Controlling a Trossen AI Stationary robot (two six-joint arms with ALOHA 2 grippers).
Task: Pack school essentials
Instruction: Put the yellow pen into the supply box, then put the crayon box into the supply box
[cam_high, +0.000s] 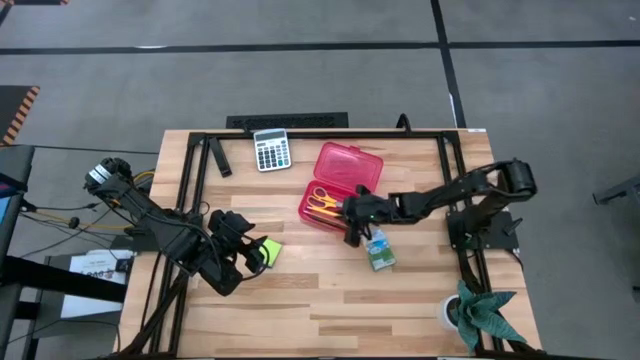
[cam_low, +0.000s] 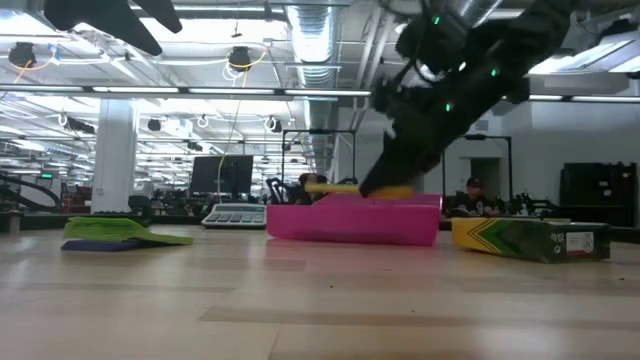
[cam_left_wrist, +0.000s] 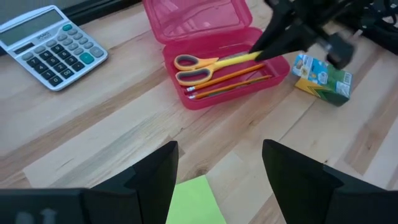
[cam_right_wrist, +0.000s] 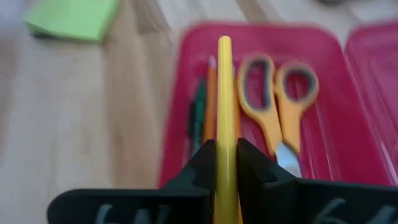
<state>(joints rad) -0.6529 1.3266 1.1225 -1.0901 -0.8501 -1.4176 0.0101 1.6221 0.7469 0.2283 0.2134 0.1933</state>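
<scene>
A red case (cam_high: 340, 185) lies open mid-table; its tray (cam_right_wrist: 348, 124) holds yellow-handled scissors (cam_right_wrist: 273, 99), an orange pencil (cam_right_wrist: 210, 93) and a dark green pen (cam_right_wrist: 198, 112). My right gripper (cam_high: 352, 212) hovers over the tray's near end, shut on a yellow pencil (cam_right_wrist: 224, 93). A green-blue carton (cam_high: 380, 252) lies flat on the table just near of it. To the left, my left gripper (cam_left_wrist: 217, 174) stands open above the lime-green sticky-note pad (cam_left_wrist: 196, 199), which lies flat on the table. My right gripper pinches the yellow pencil's shaft (cam_right_wrist: 224, 155) between its two fingers (cam_right_wrist: 202, 165). The pencil runs along the fingers, and its free end (cam_right_wrist: 224, 43) sticks out ahead of them over the tray. The fingers slant down from the table's right side. In the low view the pencil (cam_low: 360, 188) lies about level, just above the case's rim.
A grey-white calculator (cam_high: 271, 150) lies at the far edge, left of the case. A potted plant (cam_high: 480, 312) stands at the near right corner. Black frame rails (cam_high: 320, 135) run round the table's edge. Bare wood shows along the near side.
</scene>
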